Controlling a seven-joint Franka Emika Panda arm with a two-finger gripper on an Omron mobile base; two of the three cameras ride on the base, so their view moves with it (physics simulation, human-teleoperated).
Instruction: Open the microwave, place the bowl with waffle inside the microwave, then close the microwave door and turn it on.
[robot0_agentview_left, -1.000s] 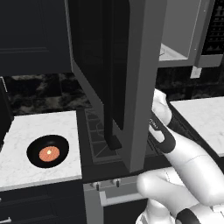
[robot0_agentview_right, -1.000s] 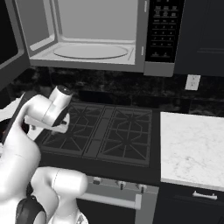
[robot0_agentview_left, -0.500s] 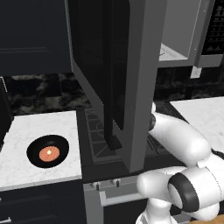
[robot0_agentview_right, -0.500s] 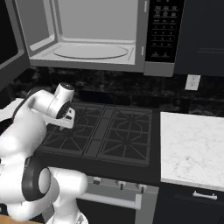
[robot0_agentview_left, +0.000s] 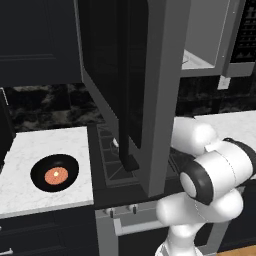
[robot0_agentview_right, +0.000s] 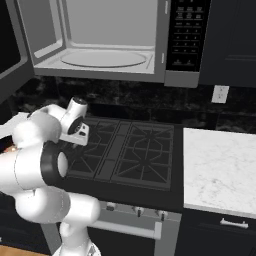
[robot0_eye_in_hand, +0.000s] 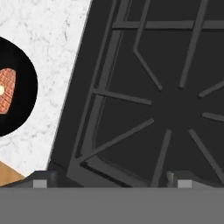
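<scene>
The microwave (robot0_agentview_right: 107, 45) hangs above the stove with its pale interior showing. The microwave door (robot0_agentview_left: 150, 90) is swung wide open toward me, its black bar handle (robot0_agentview_left: 127, 125) facing left. On the white counter left of the stove sits the black bowl (robot0_agentview_left: 55, 173), also at the left edge of the hand view (robot0_eye_in_hand: 19, 87), with the waffle (robot0_agentview_left: 56, 175) (robot0_eye_in_hand: 6, 89) inside it. My gripper (robot0_eye_in_hand: 111, 183) is open and holds nothing. It hovers low over the stove's left burner, to the right of the bowl. My hand (robot0_agentview_right: 75, 122) is below the open microwave.
The black gas stove (robot0_agentview_right: 130, 150) lies under the hand. The open door (robot0_agentview_right: 7, 45) overhangs the stove's left side, between arm and bowl. A white marble counter (robot0_agentview_right: 220, 165) lies to the right, and the dark button panel (robot0_agentview_right: 187, 32) is on the microwave's right.
The arm has folded and rolled, its elbow swinging back toward the base. The hand has stayed low over the stove's left side. Bowl and door have not moved.
</scene>
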